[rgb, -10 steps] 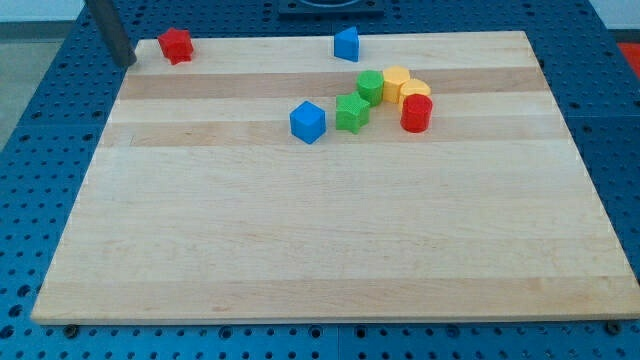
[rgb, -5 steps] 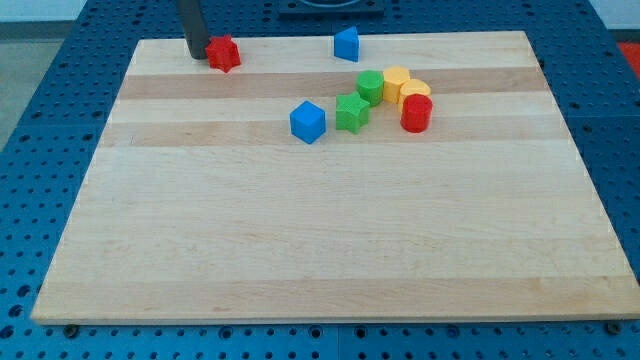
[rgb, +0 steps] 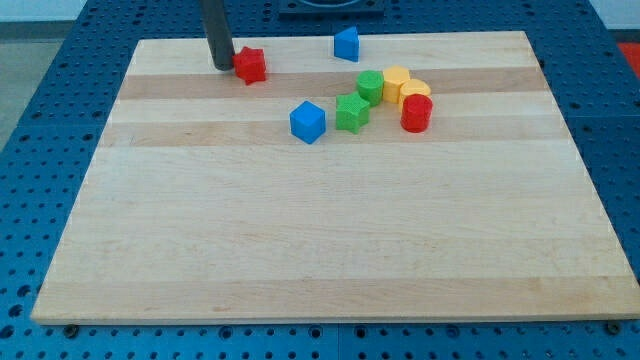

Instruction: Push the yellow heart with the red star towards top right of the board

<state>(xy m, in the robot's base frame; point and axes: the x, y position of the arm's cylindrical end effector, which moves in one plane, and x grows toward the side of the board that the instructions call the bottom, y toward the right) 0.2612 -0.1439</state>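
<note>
The red star (rgb: pixel 250 65) lies near the board's top edge, left of centre. My tip (rgb: pixel 222 66) touches its left side. The yellow heart (rgb: pixel 414 92) sits in a cluster right of centre, behind a red cylinder (rgb: pixel 416 113) and beside another yellow block (rgb: pixel 397 80). The star is well to the left of that cluster.
A green cylinder-like block (rgb: pixel 370 86) and a green star (rgb: pixel 351 112) sit at the cluster's left. A blue cube (rgb: pixel 308 121) lies left of them. A blue triangular block (rgb: pixel 346 44) stands near the top edge. The wooden board (rgb: pixel 320 250) lies on a blue perforated table.
My tip has moved rightwards and slightly down along the top edge, pushing the red star from the top left corner towards the centre. The other blocks have not moved.
</note>
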